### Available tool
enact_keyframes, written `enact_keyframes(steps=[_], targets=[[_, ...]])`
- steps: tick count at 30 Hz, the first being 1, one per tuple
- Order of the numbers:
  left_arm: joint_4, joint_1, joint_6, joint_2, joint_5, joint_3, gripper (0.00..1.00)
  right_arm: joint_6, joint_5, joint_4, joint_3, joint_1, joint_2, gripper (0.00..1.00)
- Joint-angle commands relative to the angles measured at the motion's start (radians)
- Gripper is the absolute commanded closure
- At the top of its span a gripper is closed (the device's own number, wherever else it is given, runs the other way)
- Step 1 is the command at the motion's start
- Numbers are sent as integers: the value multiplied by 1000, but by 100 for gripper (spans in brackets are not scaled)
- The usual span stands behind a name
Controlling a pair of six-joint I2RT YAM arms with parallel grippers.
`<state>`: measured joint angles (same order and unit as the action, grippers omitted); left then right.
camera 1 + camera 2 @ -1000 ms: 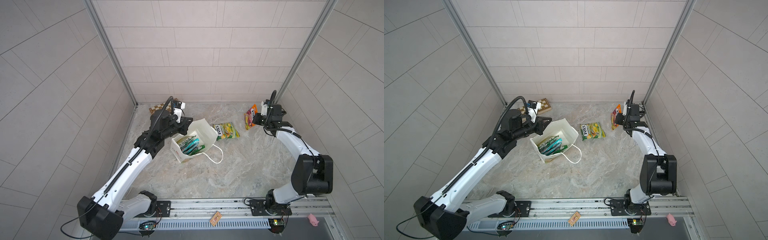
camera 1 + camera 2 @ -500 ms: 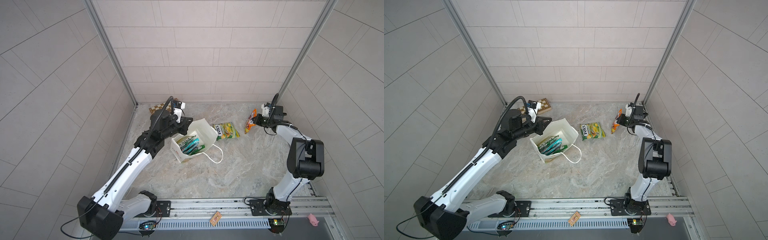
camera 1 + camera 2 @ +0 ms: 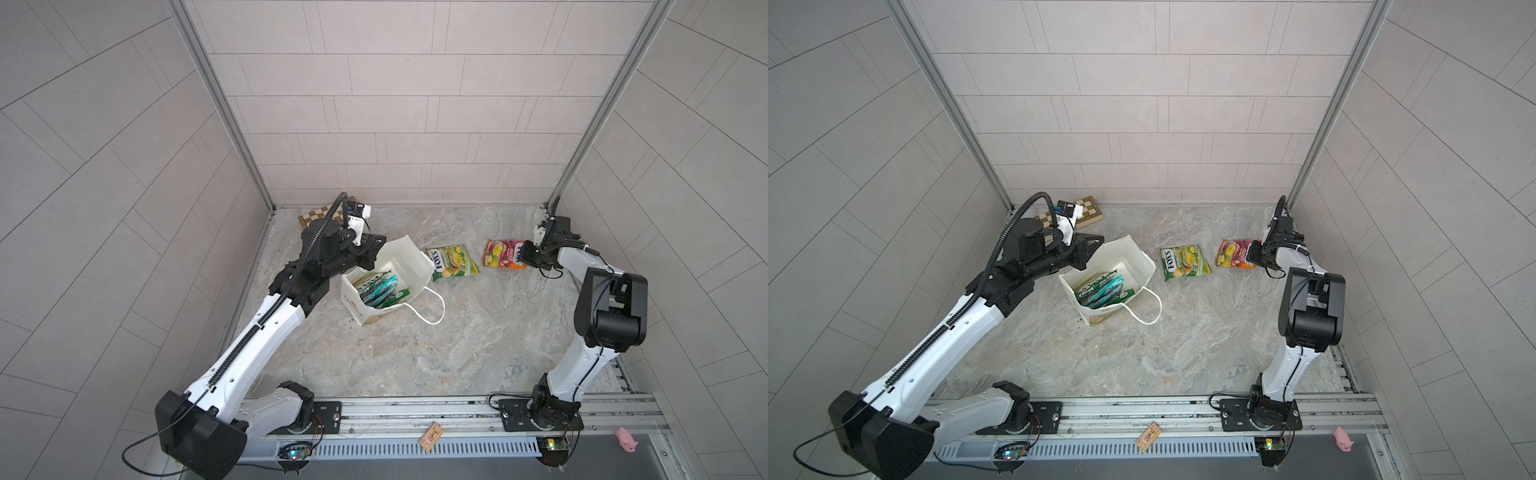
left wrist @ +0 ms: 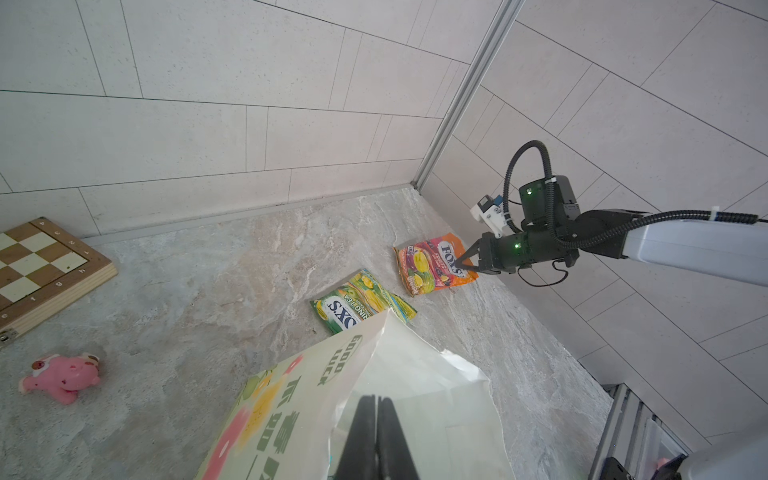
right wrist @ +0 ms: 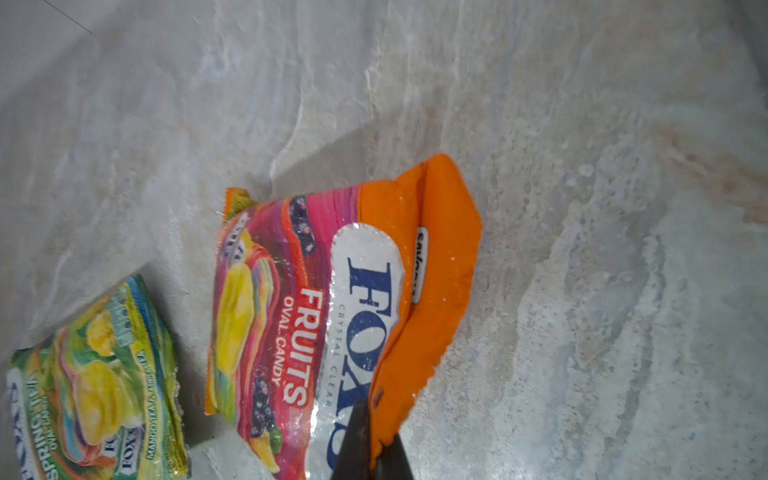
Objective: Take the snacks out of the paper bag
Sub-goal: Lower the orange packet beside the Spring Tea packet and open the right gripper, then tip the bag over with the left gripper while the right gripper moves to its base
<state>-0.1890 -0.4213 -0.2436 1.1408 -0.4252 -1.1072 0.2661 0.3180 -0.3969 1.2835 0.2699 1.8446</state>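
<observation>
Pinches the pink-orange packet's [image 5: 311, 311] orange edge in the right gripper [image 5: 372, 449], by the tabletop's [image 3: 457, 353] far right edge. Holds the left gripper shut over the paper bag's [image 3: 409, 259] opening, near the far left corner. Leaves more snacks [image 3: 380, 286] inside, leftward past the green-yellow packet [image 3: 455, 266], long axes along the bag's width; overlapped, uncountable.

Both top views look steeply down over the whole floor [image 3: 415, 353]. The left wrist view faces across it. The right wrist view sits close over the FOX'S Fruits packet [image 5: 311, 311], which all views share.
</observation>
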Motion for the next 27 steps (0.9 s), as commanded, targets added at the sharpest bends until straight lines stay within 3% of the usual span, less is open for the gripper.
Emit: enact_keyframes(steps=[1,7,11,19,27], targets=[[23,-2,8,-3,-22,-32,100,-40,-22,-105,55,-5,38,95],[22,-2,10,-4,-21,-32,100,-22,-52,-99,52,-8,27,60],[22,-1,9,-3,-29,-33,100,-3,-92,-66,-6,-28,-61,46],[23,-2,10,-2,-36,-33,100,56,90,14,-185,-102,-253,44],[-26,8,83,-2,-67,-48,100,115,147,101,-411,-332,-436,46]])
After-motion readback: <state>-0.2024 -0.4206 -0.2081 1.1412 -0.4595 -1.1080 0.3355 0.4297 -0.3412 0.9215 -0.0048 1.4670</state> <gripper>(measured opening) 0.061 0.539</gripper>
